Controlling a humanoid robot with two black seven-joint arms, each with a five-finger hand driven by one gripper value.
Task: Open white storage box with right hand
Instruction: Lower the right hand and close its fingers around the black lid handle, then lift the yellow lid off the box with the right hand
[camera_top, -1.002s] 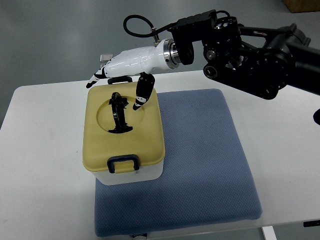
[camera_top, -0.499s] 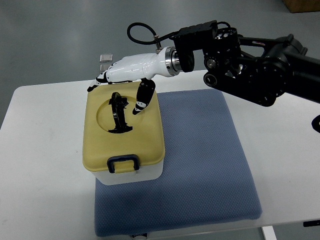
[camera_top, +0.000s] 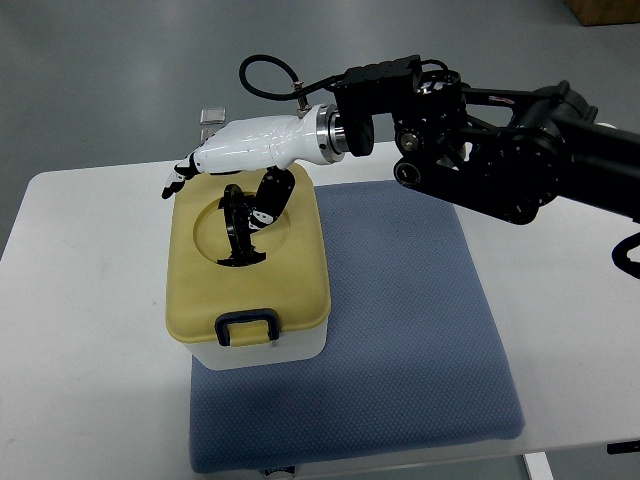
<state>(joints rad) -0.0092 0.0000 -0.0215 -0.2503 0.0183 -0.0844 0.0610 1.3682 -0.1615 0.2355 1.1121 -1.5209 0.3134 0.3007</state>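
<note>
Partly hidden under the white shell of the right hand (camera_top: 225, 165) is the far edge of the storage box (camera_top: 247, 275), so the back rim of its yellowish lid (camera_top: 290, 265) cannot be made out where the palm passes over it. Whether any fingertip touches the lid is also hard to tell from this steep angle; the dark-tipped fingers (camera_top: 176, 172) reach out past the box's far left corner and look loosely spread, holding nothing, while the thumb (camera_top: 268, 195) hangs down over the round recess in the lid, close beside the black carrying handle (camera_top: 237, 228) that lies there. That handle seems to stand slightly raised, though its exact tilt is unclear. On the near edge of the lid a dark blue latch (camera_top: 247, 327) sits flipped up above the white body of the box. The box rests on the left part of a blue mat (camera_top: 400, 330), which lies on a white table (camera_top: 80, 330). From the right comes the black arm (camera_top: 500, 150), bulky with joints, its far end cut off by the picture's edge, and a black cable (camera_top: 265, 80) loops above the wrist. A small clear object (camera_top: 211, 116) shows just beyond the hand; what it is cannot be told.
</note>
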